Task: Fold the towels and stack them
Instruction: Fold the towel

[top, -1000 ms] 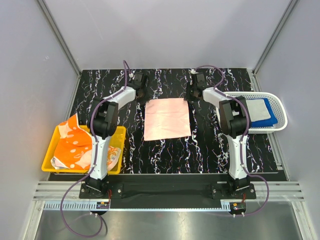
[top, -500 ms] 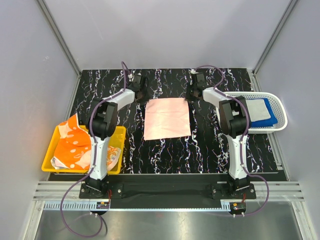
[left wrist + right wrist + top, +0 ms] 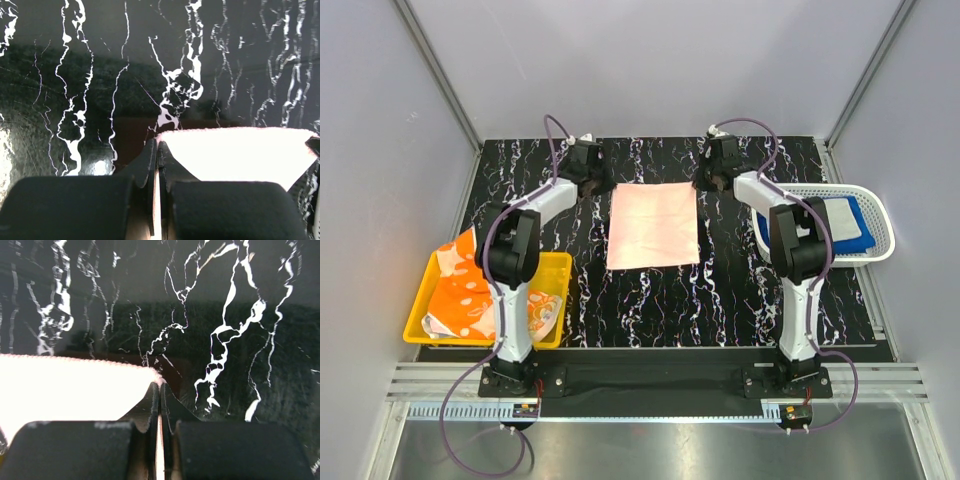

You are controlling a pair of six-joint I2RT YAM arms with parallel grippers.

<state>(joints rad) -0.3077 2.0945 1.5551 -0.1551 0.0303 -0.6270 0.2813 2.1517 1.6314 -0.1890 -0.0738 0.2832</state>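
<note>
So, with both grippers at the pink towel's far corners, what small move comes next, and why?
Probably lift both corners a little higher, together. The left gripper and right gripper are each shut on a far corner of the pink towel, which is unfolded, its far edge already off the table. Raising them evenly would let the far edge fold toward the near edge.

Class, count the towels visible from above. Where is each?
4: pink towel spread in the middle, its far edge held up off the table; orange-and-white towel in the yellow bin; off-white towel atop blue towel in the white basket. More may be hidden.
</note>
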